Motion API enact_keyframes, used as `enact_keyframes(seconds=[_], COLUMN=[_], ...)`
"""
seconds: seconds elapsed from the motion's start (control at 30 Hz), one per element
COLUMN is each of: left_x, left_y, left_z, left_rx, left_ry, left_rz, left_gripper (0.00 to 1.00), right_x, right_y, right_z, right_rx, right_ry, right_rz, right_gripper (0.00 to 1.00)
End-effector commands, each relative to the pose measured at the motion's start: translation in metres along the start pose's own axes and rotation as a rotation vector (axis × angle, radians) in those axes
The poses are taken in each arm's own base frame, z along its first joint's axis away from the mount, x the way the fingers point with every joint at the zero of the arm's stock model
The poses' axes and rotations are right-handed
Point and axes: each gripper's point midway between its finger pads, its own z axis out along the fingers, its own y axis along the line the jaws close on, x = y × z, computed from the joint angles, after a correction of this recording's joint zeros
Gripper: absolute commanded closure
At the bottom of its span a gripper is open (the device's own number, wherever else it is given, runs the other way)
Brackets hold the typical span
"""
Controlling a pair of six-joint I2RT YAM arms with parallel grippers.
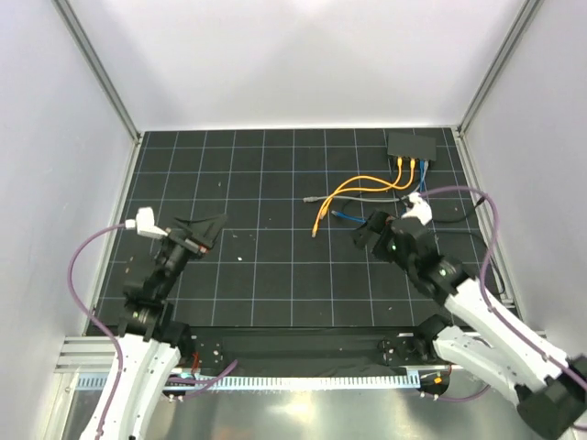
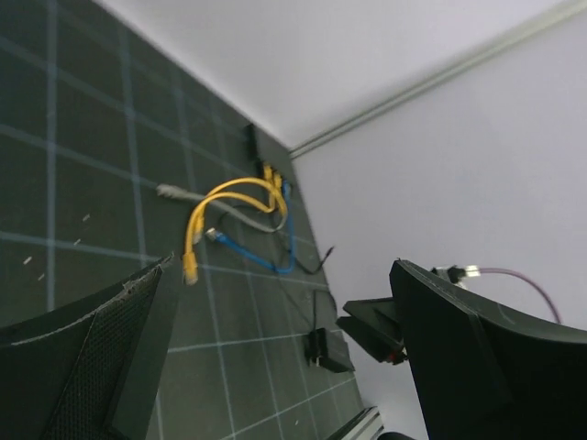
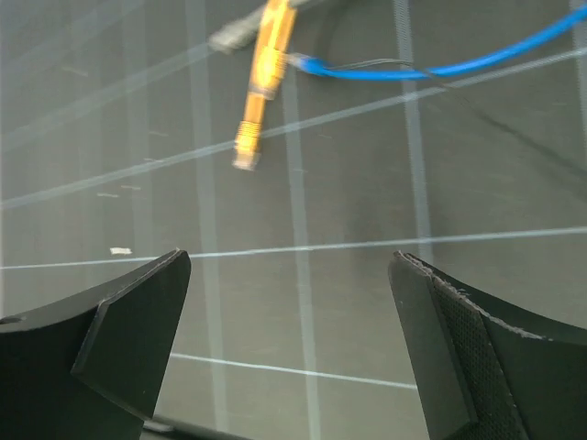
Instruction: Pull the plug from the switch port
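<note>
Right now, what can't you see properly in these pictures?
- Top view: the switch is too small to count its ports or tell which are filled.
- Left wrist view: the switch is far off and tiny, so its ports are not clear.
- Right wrist view: the switch is outside the frame. The loose yellow plug and grey plug are blurred.

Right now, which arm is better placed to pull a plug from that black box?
The right arm, probably. Its open right gripper hovers by the cables trailing from the switch, on the switch's side of the mat. The left gripper, also open, sits far across the mat.
</note>
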Motion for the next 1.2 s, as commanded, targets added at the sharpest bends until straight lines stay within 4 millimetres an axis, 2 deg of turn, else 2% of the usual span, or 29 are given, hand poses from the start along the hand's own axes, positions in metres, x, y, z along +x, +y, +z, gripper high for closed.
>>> enact_keyframes(seconds=[0.0, 0.03, 0.07, 0.13, 0.17, 0.2, 0.3, 0.33, 0.37, 0.4, 0.43, 0.47, 0.5, 0.53, 0.6, 0.63, 0.67, 0.73, 0.77, 0.8, 0.87, 0.93, 0.97, 1.0, 1.03, 1.07, 1.1, 1.13, 1.17], left_x=[-0.006, -0.004, -0.009, -0.005, -0.010, -0.008, -0.009, -0.003, 0.003, -0.001, 0.008, 0.011, 0.012, 0.026, 0.045, 0.039, 0.053, 0.054, 0.063, 0.065, 0.065, 0.068, 0.065, 0.078, 0.095, 0.104, 0.114, 0.126, 0.127], left_y=[0.028, 0.032, 0.024, 0.032, 0.024, 0.026, 0.002, 0.006, 0.002, -0.009, -0.002, -0.009, -0.027, -0.025, -0.039, -0.058, -0.051, -0.070, -0.074, -0.098, -0.105, -0.116, -0.131, -0.126, -0.133, -0.139, -0.146, -0.157, -0.164], left_z=[0.014, 0.018, 0.022, 0.032, 0.036, 0.043, 0.057, 0.064, 0.069, 0.075, 0.086, 0.092, 0.102, 0.113, 0.128, 0.137, 0.149, 0.167, 0.174, 0.182, 0.190, 0.199, 0.206, 0.216, 0.215, 0.218, 0.234, 0.230, 0.235], left_rx=[-0.192, -0.215, -0.212, -0.267, -0.263, -0.285, -0.267, -0.298, -0.311, -0.303, -0.339, -0.334, -0.305, -0.311, -0.264, -0.238, -0.249, -0.164, -0.104, 0.035, 0.092, 0.163, 0.202, 0.197, 0.257, 0.293, 0.357, 0.422, 0.468], left_ry=[0.001, 0.016, 0.015, 0.045, 0.036, 0.044, 0.035, 0.049, 0.052, 0.039, 0.066, 0.085, 0.115, 0.180, 0.277, 0.280, 0.324, 0.332, 0.362, 0.360, 0.331, 0.334, 0.338, 0.390, 0.489, 0.536, 0.568, 0.657, 0.680], left_rz=[-0.059, -0.080, -0.081, -0.104, -0.103, -0.102, -0.001, 0.019, 0.025, 0.010, -0.003, -0.022, -0.016, 0.016, 0.081, 0.104, 0.133, 0.177, 0.196, 0.214, 0.207, 0.221, 0.226, 0.222, 0.207, 0.187, 0.159, 0.065, 0.025], left_gripper=[0.00, 0.01, 0.00, 0.01, 0.00, 0.00, 0.00, 0.01, 0.01, 0.00, 0.00, 0.00, 0.00, 0.00, 0.00, 0.00, 0.01, 0.01, 0.00, 0.00, 0.00, 0.00, 0.00, 0.00, 0.01, 0.01, 0.00, 0.00, 0.01], right_x=[-0.001, -0.009, -0.004, 0.002, 0.005, 0.005, 0.010, 0.014, 0.013, 0.012, 0.011, 0.008, 0.006, 0.003, -0.008, -0.014, -0.023, -0.037, -0.041, -0.049, -0.066, -0.084, -0.089, -0.093, -0.106, -0.111, -0.124, -0.130, -0.137], right_y=[-0.024, -0.013, -0.014, -0.010, -0.014, -0.017, -0.023, -0.024, -0.028, -0.030, -0.029, -0.031, -0.030, -0.029, -0.030, -0.033, -0.042, -0.042, -0.044, -0.050, -0.053, -0.065, -0.067, -0.070, -0.078, -0.082, -0.082, -0.094, -0.098], right_z=[0.006, 0.006, 0.008, 0.016, 0.018, 0.020, 0.026, 0.029, 0.029, 0.029, 0.030, 0.031, 0.031, 0.032, 0.031, 0.029, 0.030, 0.026, 0.026, 0.026, 0.024, 0.025, 0.026, 0.030, 0.034, 0.037, 0.040, 0.047, 0.050], right_rx=[0.197, 0.174, 0.187, 0.198, 0.213, 0.236, 0.258, 0.258, 0.284, 0.299, 0.286, 0.281, 0.271, 0.264, 0.261, 0.281, 0.319, 0.344, 0.358, 0.375, 0.404, 0.448, 0.436, 0.434, 0.440, 0.445, 0.454, 0.494, 0.510], right_ry=[0.082, 0.098, 0.148, 0.212, 0.231, 0.230, 0.261, 0.281, 0.274, 0.268, 0.259, 0.249, 0.244, 0.232, 0.206, 0.192, 0.186, 0.187, 0.186, 0.179, 0.134, 0.074, 0.066, 0.065, 0.032, 0.023, -0.005, -0.005, -0.012], right_rz=[-0.176, -0.227, -0.266, -0.312, -0.322, -0.320, -0.354, -0.362, -0.341, -0.326, -0.312, -0.300, -0.273, -0.252, -0.207, -0.194, -0.170, -0.167, -0.172, -0.186, -0.170, -0.098, -0.064, -0.038, 0.017, 0.049, 0.081, 0.128, 0.126], right_gripper=[0.00, 0.00, 0.00, 0.00, 0.00, 0.00, 0.00, 0.00, 0.00, 0.00, 0.00, 0.00, 0.00, 0.00, 0.00, 0.00, 0.00, 0.00, 0.00, 0.00, 0.00, 0.00, 0.00, 0.00, 0.00, 0.00, 0.00, 0.00, 0.00])
